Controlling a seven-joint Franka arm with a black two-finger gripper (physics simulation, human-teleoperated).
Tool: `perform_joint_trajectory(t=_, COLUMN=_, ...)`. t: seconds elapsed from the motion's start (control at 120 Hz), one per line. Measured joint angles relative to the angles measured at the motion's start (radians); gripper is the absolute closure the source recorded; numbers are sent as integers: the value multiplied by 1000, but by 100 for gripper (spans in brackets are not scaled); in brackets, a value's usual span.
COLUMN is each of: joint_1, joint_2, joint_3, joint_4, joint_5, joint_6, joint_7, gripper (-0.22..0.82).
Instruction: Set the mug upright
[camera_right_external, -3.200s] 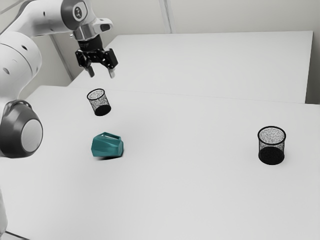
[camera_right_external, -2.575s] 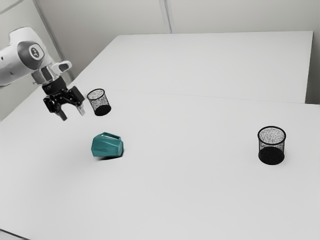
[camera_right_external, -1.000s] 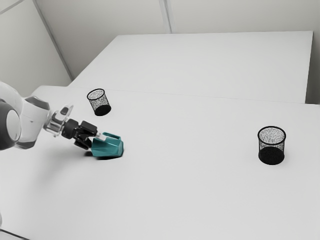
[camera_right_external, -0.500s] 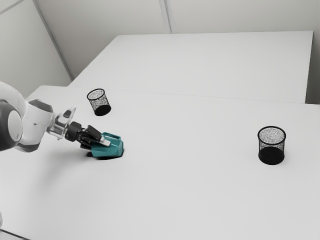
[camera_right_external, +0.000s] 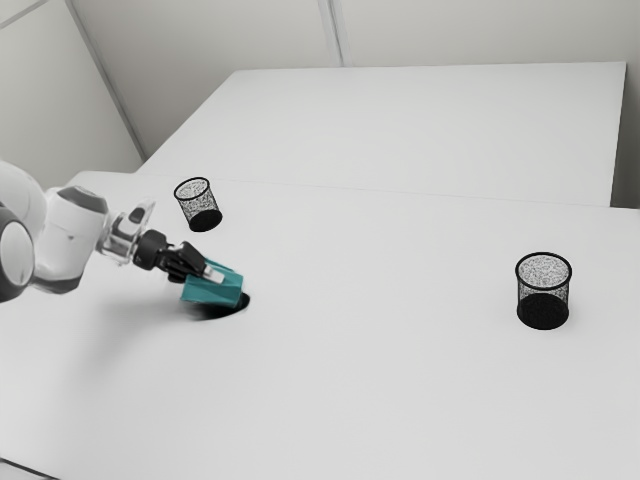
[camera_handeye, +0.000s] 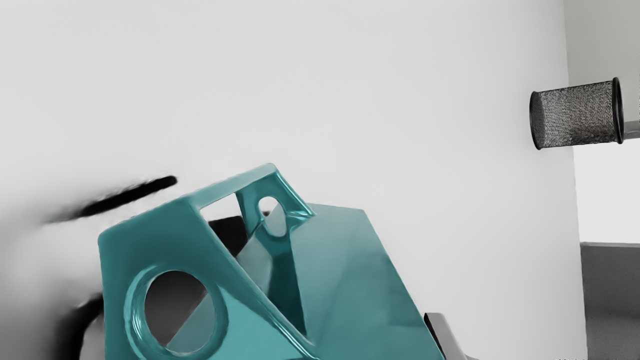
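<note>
In the exterior view, the arm (camera_right_external: 70, 235) comes from the left side, and its gripper (camera_right_external: 210, 279) is clamped on the teal mug (camera_right_external: 218, 292). The mug is tilted and is not upright. It seems to be slightly above the white table (camera_right_external: 380, 380), because a dark shadow (camera_right_external: 225, 310) lies below it. One black mesh cup (camera_right_external: 203, 217) stands beyond the mug, near to it. Another mesh cup (camera_right_external: 543, 307) stands well apart, toward the exterior view's right. Both cups are standing on the table.

In the wrist view, the mug is very near to the camera, between the two fingers. One finger (camera_handeye: 444, 332) presses against the side of its body, and the other is mostly hidden behind the mug, so that contact I cannot see fully. An angular frame (camera_handeye: 232, 184), probably the handle, faces the camera, with openings in it. One mesh cup is also seen, well apart from the fingers; which of the two it is, I cannot tell.
</note>
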Motion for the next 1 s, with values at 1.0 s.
perform_joint_trajectory(t=1.0, joint_1=-186, joint_2=-260, joint_3=-260, joint_4=-157, joint_5=1028, joint_6=491, joint_7=-220, gripper=78)
